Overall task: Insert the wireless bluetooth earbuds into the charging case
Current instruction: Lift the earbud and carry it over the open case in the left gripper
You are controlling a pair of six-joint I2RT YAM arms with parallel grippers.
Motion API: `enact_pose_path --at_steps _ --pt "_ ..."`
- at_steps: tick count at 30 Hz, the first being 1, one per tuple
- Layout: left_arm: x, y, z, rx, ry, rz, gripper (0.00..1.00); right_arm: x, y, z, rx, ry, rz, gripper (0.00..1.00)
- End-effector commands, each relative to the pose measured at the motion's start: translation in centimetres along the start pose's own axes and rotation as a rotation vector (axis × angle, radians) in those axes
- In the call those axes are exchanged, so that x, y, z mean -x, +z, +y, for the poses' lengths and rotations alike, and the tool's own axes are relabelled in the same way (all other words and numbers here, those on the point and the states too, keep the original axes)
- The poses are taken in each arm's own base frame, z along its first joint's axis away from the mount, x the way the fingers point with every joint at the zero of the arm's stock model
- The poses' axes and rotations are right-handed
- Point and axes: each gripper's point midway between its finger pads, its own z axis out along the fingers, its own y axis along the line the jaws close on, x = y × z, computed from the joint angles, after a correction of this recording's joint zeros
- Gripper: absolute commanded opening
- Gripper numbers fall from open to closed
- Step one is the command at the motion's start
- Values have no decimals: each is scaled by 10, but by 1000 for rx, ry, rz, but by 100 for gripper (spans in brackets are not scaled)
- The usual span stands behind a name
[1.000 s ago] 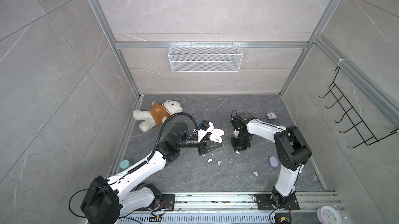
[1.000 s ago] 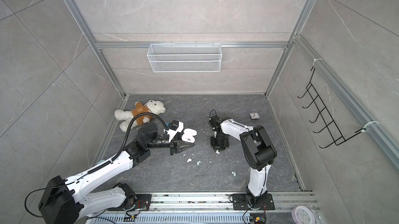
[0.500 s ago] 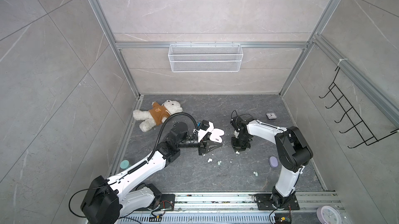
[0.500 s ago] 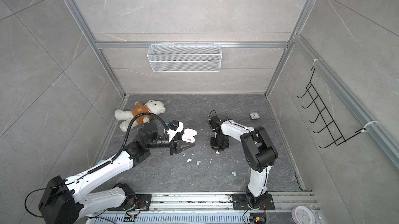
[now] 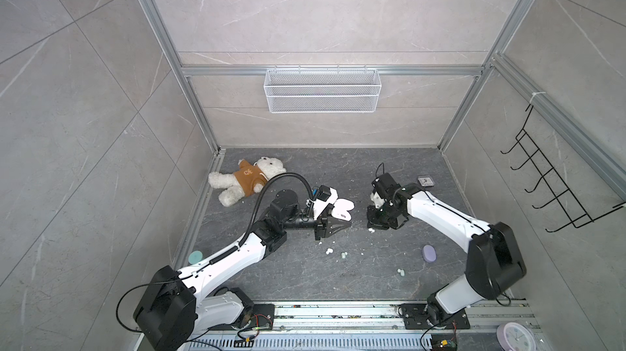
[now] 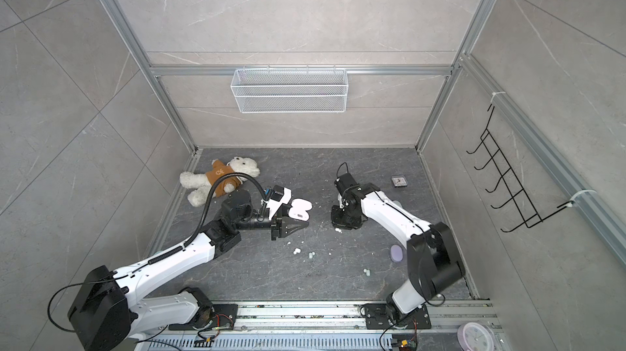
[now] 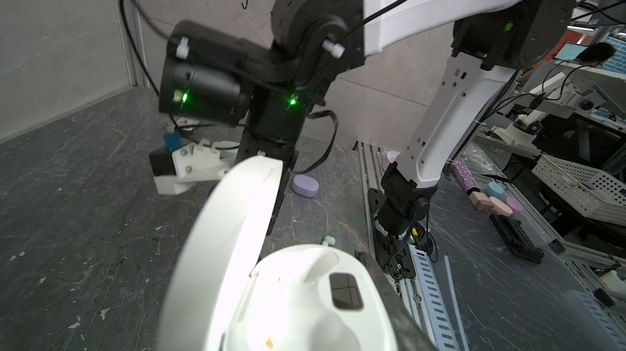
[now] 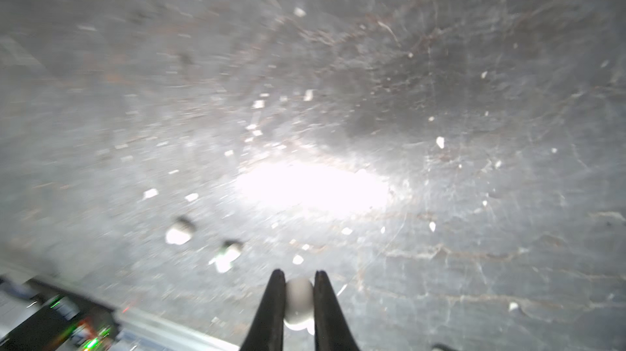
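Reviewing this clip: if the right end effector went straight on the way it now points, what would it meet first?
The dark tabletop, close below. The right end effector points down at it, shut on a white earbud; nothing else lies between, though the gap is hard to judge.

Front strip of surface (image 5: 305,281), near rail (image 5: 338,312): wide, bare, easy pass. Middle: white buds (image 5: 328,250) and mint buds (image 5: 400,271) lie low, easy to bump. Thin gap between left claw (image 5: 346,223), gripping open white case (image 5: 342,208), and right claw (image 5: 375,225), tips down by surface. Teddy bear (image 5: 247,180) fills back left corner. Lilac pod (image 5: 429,252) sits near right arm (image 5: 440,210). Small clock (image 5: 425,181) lies back right. Back middle bare. Wire basket (image 5: 321,95) hangs high on back wall, out of way.
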Motion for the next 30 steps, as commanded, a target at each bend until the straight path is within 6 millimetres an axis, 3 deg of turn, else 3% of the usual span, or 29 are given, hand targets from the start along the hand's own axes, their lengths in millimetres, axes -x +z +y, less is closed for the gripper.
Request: enact_pose_path --at_steps 1,10,16,22,30 --pt "42 2 -3 -35 78 -100 16 0 -39 22 143 36 -59 12" --pt "63 16 2 -100 101 -145 16 -7 -142 65 369 -53 -211 12" --pt "77 23 2 -150 127 -174 16 -12 -199 92 499 -136 -293 12" --pt "86 28 3 -186 139 -202 16 -19 -233 111 590 -200 -323 12" --pt "95 30 -1 -232 134 -243 17 -19 -249 129 692 -246 -330 12"
